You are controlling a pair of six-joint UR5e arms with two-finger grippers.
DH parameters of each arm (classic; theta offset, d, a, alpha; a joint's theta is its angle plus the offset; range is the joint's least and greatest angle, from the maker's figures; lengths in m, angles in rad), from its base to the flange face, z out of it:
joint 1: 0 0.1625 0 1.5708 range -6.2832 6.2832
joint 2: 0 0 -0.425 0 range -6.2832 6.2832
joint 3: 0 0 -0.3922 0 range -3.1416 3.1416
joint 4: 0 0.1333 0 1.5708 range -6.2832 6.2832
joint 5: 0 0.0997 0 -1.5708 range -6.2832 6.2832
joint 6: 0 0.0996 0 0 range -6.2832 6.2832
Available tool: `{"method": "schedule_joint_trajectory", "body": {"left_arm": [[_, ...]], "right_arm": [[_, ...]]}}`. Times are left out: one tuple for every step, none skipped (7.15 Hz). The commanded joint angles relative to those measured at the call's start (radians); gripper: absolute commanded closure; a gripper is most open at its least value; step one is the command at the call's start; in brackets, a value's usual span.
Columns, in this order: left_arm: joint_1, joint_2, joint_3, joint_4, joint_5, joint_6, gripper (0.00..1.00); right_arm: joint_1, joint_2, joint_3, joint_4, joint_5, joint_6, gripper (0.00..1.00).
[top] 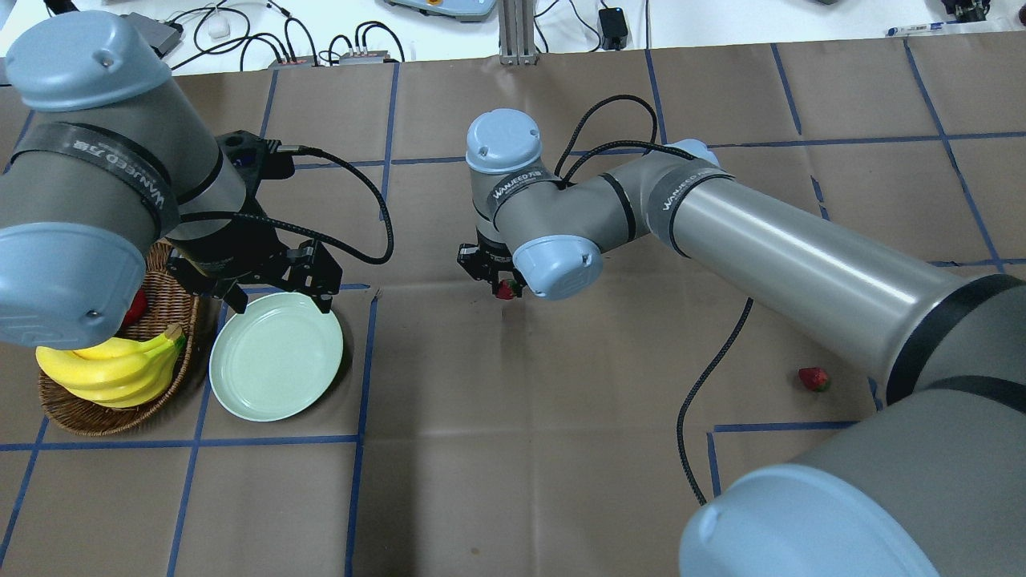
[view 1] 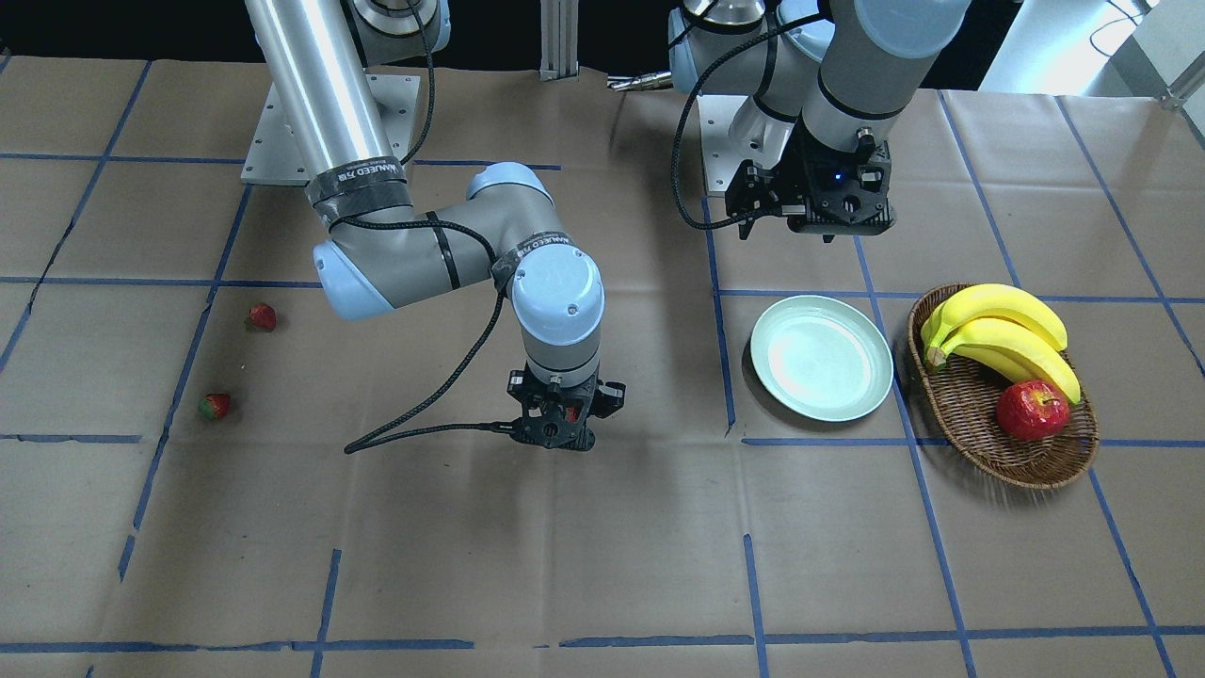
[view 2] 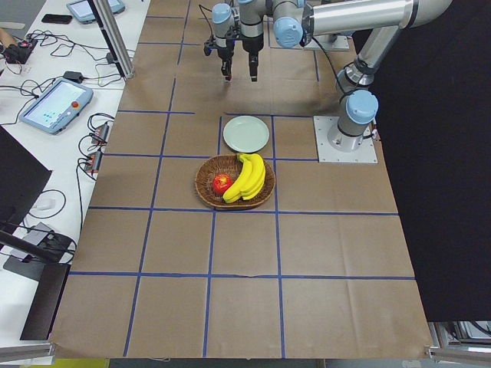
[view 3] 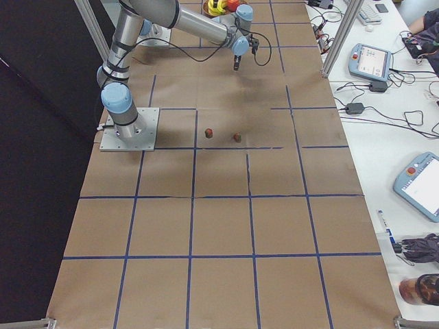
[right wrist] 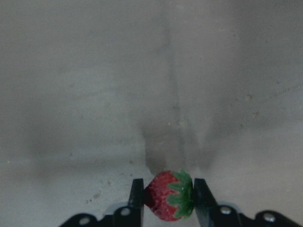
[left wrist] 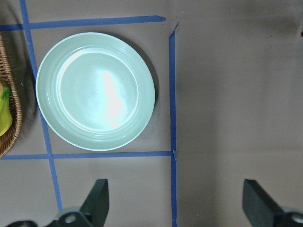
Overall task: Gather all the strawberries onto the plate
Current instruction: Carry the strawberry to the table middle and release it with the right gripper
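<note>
**A:** What is the right hand (right wrist: 168, 185) doing?

**B:** It points straight down over the middle of the desk (view 1: 565, 565). Its two fingers are pinching a strawberry (right wrist: 163, 202) by the sides. In the wrist view the berry's green cap is turned to the right.

**A:** And the other berries?

**B:** In the front-facing view, a loose strawberry (view 1: 263, 316) lies on the brown paper at the left. A second loose strawberry (view 1: 215, 406) lies near it, closer to the camera. Both are well apart from the plate (view 1: 821, 358), with the right arm between them and it.

**A:** Is anything on the plate?

**B:** Nothing. The mint-green plate sits flat on the desk just beside a wicker basket (view 1: 1003, 452). The basket holds a bunch of bananas (view 1: 1003, 334) and a red apple (view 1: 1033, 410).

**A:** And the left hand (left wrist: 176, 191)?

**B:** Its fingers are spread wide with nothing between them. It hangs above the desk by the plate's edge on the robot's side. Its wrist camera looks down on the whole plate and a corner of blue tape lines.
</note>
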Motion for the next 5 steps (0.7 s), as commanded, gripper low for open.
{"method": "schedule_joint_trajectory", "body": {"left_arm": [[0.000,0.001,-0.030,0.004,-0.001,-0.003,0.00],[0.000,-0.003,-0.047,0.005,-0.019,-0.004,0.00],[0.002,-0.008,-0.063,0.040,-0.094,-0.039,0.00],[-0.001,-0.041,-0.067,0.088,-0.105,-0.053,0.00],[-0.030,-0.092,-0.061,0.097,-0.102,-0.068,0.00]], "right_arm": [[-0.042,-0.024,-0.004,0.011,0.004,-0.008,0.00],[-0.068,-0.067,0.005,0.033,0.005,-0.023,0.00],[-0.114,-0.119,0.005,0.123,0.001,-0.097,0.00],[-0.183,-0.181,0.014,0.202,-0.009,-0.197,0.00],[-0.261,-0.238,0.022,0.285,-0.009,-0.289,0.00]]}}
